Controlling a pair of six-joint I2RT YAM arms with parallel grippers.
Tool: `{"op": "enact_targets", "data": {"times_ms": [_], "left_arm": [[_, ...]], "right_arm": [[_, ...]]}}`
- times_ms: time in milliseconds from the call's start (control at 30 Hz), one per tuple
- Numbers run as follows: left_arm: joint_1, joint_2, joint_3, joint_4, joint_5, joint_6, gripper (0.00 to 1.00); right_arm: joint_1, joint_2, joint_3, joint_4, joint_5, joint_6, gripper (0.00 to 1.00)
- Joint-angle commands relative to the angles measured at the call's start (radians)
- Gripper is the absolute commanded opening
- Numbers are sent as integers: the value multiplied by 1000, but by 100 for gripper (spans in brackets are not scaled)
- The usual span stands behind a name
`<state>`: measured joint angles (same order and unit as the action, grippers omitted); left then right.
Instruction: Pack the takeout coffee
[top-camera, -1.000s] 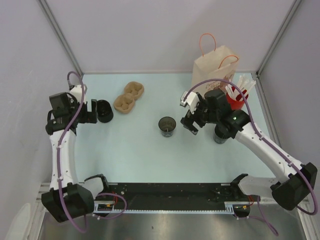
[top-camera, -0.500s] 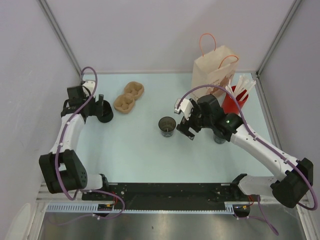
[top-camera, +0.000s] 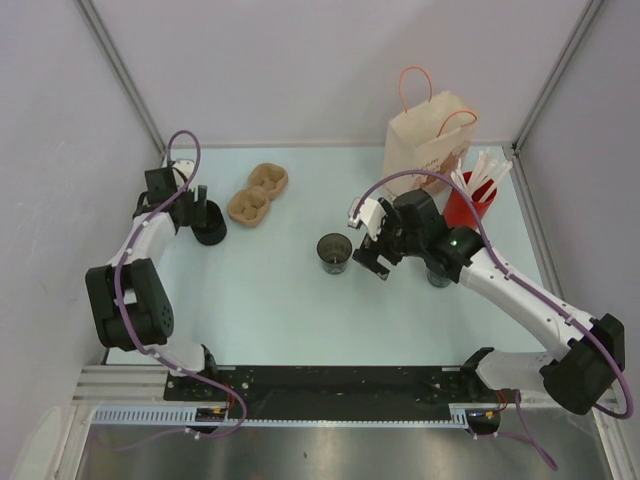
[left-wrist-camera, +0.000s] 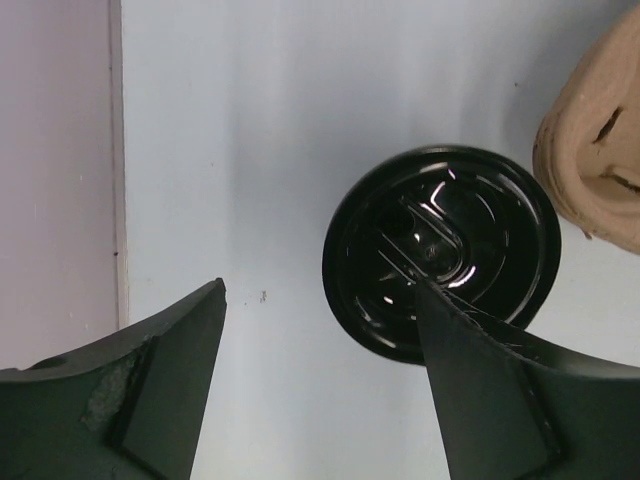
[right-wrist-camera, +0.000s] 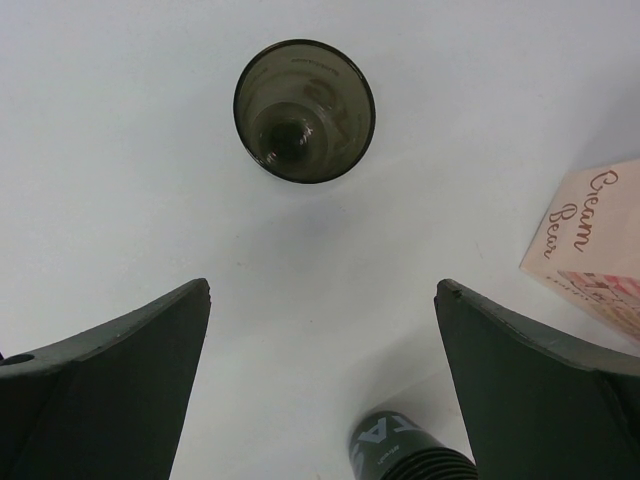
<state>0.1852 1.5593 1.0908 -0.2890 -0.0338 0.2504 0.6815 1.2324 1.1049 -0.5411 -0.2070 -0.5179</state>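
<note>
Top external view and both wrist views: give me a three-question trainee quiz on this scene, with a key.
1. True or false: the short round black cup with a matte ringed lid stands inside the tan paper bag with orange handles.
2. Which thing stands just ahead of the right gripper? A. brown pulp cup carrier B. lidless dark translucent cup C. red cup of white sticks
3. Fill in: the left gripper is ___ (open or shut).
Key: 1 false; 2 B; 3 open.
</note>
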Motion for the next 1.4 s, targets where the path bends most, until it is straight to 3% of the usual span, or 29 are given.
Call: {"op": "enact_targets", "data": {"times_ms": [0, 800, 1367], "left_arm": [[-3, 24, 63, 68, 3, -26, 79], [-4, 113, 100, 79, 26, -34, 54], [-4, 107, 104, 68, 64, -42, 25]], "right_arm": [[4, 6, -5, 33, 9, -14, 100], [7, 9, -13, 35, 23, -30, 100], [12, 10, -16, 36, 35, -34, 100]]}}
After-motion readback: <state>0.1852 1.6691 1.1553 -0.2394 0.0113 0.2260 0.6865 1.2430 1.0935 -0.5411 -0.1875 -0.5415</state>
